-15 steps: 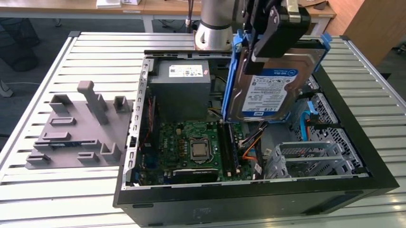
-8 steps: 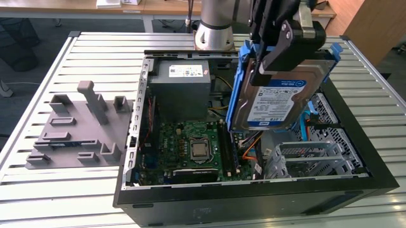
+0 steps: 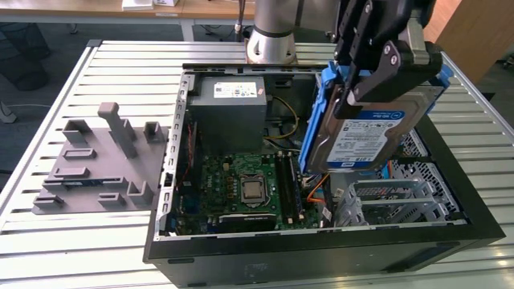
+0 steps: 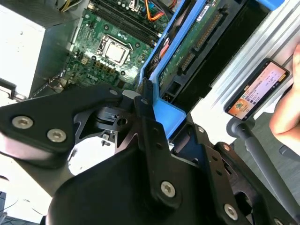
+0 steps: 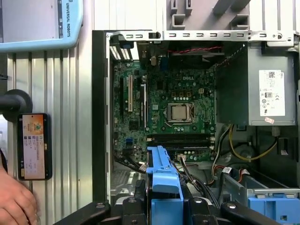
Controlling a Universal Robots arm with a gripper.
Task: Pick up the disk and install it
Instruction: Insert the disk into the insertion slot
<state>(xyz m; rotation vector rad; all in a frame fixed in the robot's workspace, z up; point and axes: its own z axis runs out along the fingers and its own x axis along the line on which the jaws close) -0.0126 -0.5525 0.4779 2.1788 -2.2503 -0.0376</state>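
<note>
The gripper (image 5: 164, 208) clamps the disk (image 5: 164, 180) by its blue frame, above an open computer case (image 5: 101, 117). Inside the case lie a green motherboard (image 5: 164, 93) with its processor (image 5: 179, 112) and a grey power supply (image 5: 276, 61). Outside the case, on the slatted table (image 5: 70, 140), a phone (image 5: 33, 146) lies just beside a person's hand (image 5: 14, 201).

A slatted metal table (image 3: 80, 241) carries an open computer case (image 3: 321, 259) lying across its middle, a grey plastic holder plate (image 3: 88, 174) near the exterior view's left edge, the arm's base (image 3: 271, 45) at the far edge, and a phone (image 5: 33, 146) just beside the case
</note>
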